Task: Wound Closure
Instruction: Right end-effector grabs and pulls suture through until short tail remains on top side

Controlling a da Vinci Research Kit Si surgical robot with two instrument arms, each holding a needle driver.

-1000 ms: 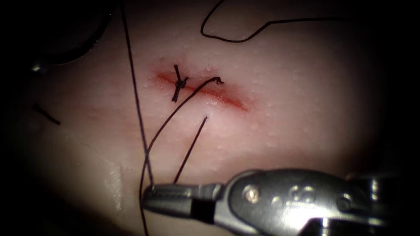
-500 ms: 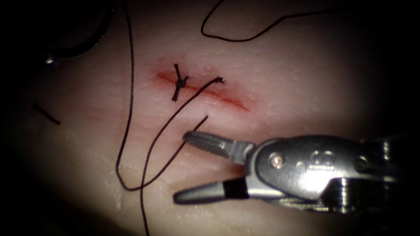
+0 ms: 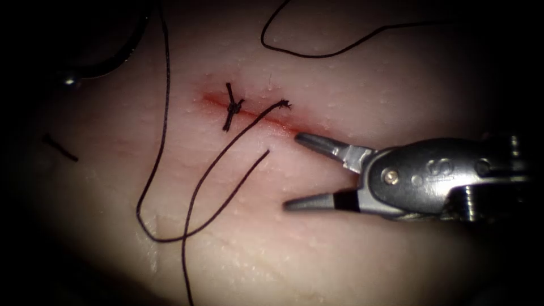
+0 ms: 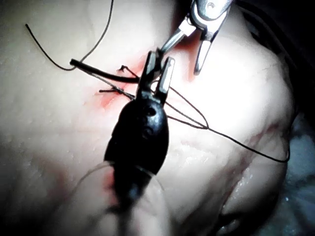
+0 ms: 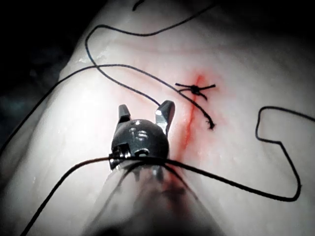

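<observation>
- Endoscope view: the right tool (image 3: pixel 290 171) has let go of the thread (image 3: pixel 164 107) it clamped a second ago near the tissue's (image 3: pixel 368 85) lower edge, and has travelled up to the right end of the cut (image 3: pixel 266 118). Its jaws now stand apart and hold nothing — the upper tip lies at the cut's right end, the lower tip below the cut.
- Released thread has gone slack and lies in a loose loop on the tissue, left of and below the cut. Judgement: no tension is on the line at present.
- One knotted stitch (image 3: pixel 231 106) sits across the left part of the cut; the right part remains unstitched, with red fluid (image 3: pixel 294 127) along it.
- Left wrist view: the left tool (image 4: pixel 158 73) hovers over the cut with the needle held in its jaws.
- Needle: in the left tool's jaws.
- Obstructions — a frayed thread end (image 3: pixel 283 103) crosses the cut and a second strand enters the skin below it, just beside the right tool's tips; a cut end of thread (image 3: pixel 59 147) lies well apart near the left edge.
</observation>
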